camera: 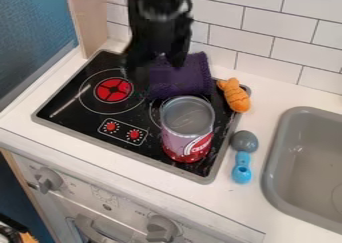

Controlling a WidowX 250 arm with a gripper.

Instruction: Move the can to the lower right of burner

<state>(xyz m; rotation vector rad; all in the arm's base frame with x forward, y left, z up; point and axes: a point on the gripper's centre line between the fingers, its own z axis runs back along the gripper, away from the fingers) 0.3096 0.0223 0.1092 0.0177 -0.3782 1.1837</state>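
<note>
The gripper [157, 64] hangs from the top over the back of the black cooktop [73, 107], behind the can and to its left. Its two fingers stand apart, and the gripper is open. A large can [188, 129] with a grey top and a red-and-white label stands upright on the right part of the cooktop. It covers much of the right burner [155, 114], whose ring shows at the can's left. Can and gripper are apart.
Purple cloth [180, 76] lies behind the can, close by the gripper. An orange toy [235, 95] rests at the cooktop's right edge. Further right are a grey-and-blue spoon-like toy [242, 159] and a grey sink [304, 159]. A tiled wall [267, 34] stands behind.
</note>
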